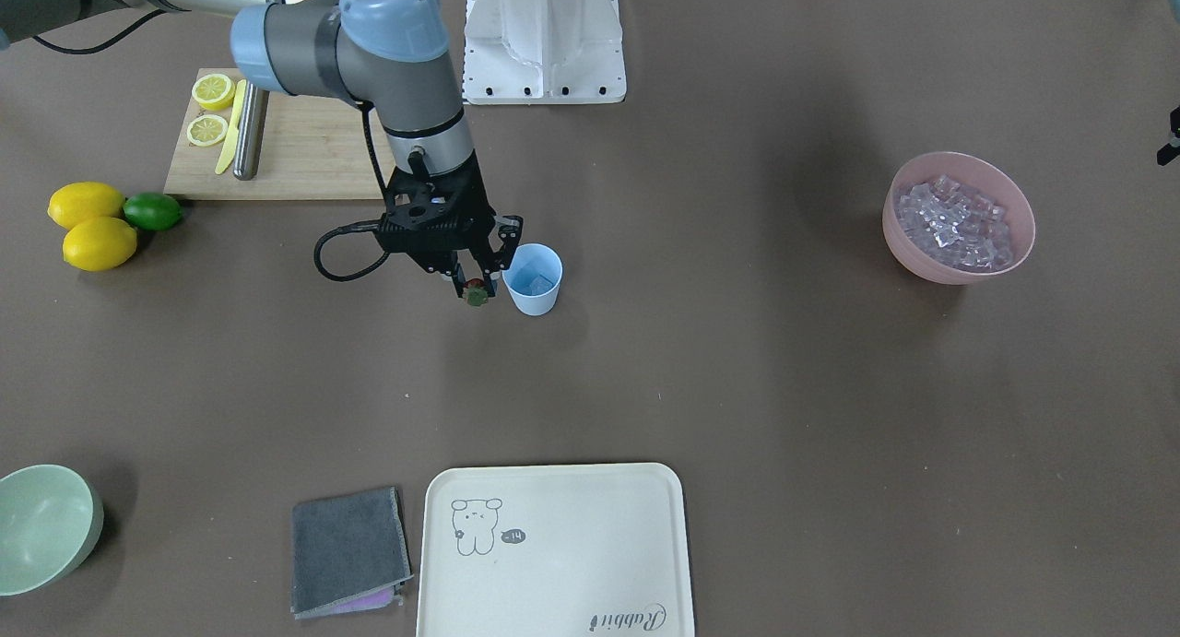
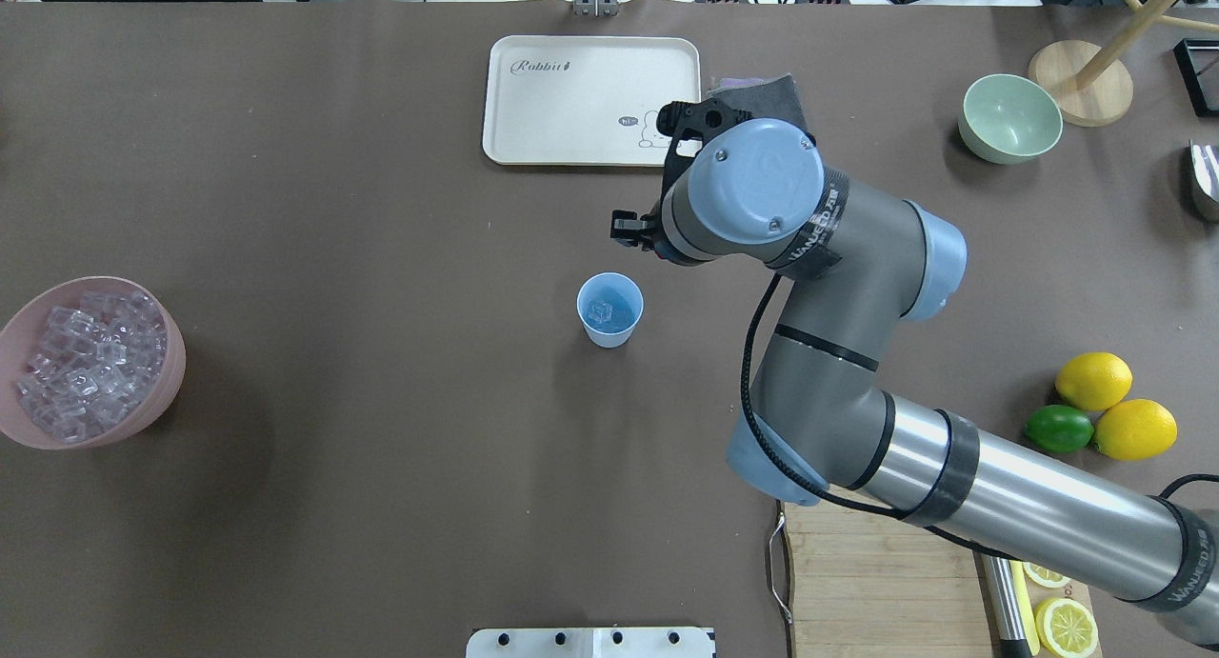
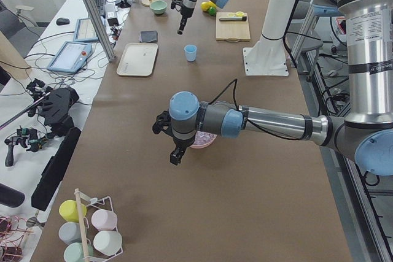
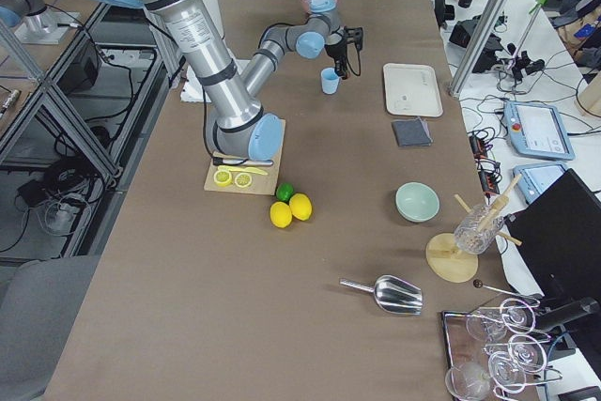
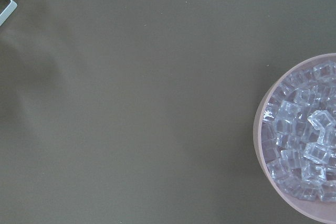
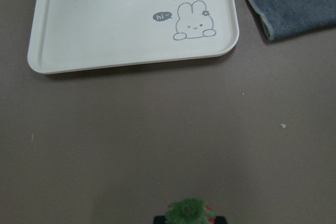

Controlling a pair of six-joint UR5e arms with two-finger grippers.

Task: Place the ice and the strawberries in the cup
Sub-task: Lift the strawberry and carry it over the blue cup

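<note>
The light-blue cup [image 1: 533, 279] stands mid-table, upright, with one clear ice cube [image 2: 602, 310] in it. My right gripper [image 1: 477, 288] is shut on the red strawberry [image 1: 476, 295], green cap down, held just beside the cup on the tray side, above its rim. The strawberry's cap shows at the bottom of the right wrist view [image 6: 189, 212]. The rest of the ice [image 1: 954, 222] fills a pink bowl [image 1: 908, 250]. My left gripper [image 3: 176, 154] hangs near that bowl; I cannot tell whether it is open or shut. The left wrist view shows the ice [image 5: 304, 140] and no fingers.
A cream tray [image 1: 553, 549] and a grey cloth [image 1: 348, 549] lie on the operators' side. A pale green bowl [image 1: 41, 526], two lemons [image 1: 92, 227], a lime [image 1: 152, 211] and a cutting board [image 1: 304, 158] with lemon halves lie on my right side. A white mount base [image 1: 544, 38] stands at the robot's edge.
</note>
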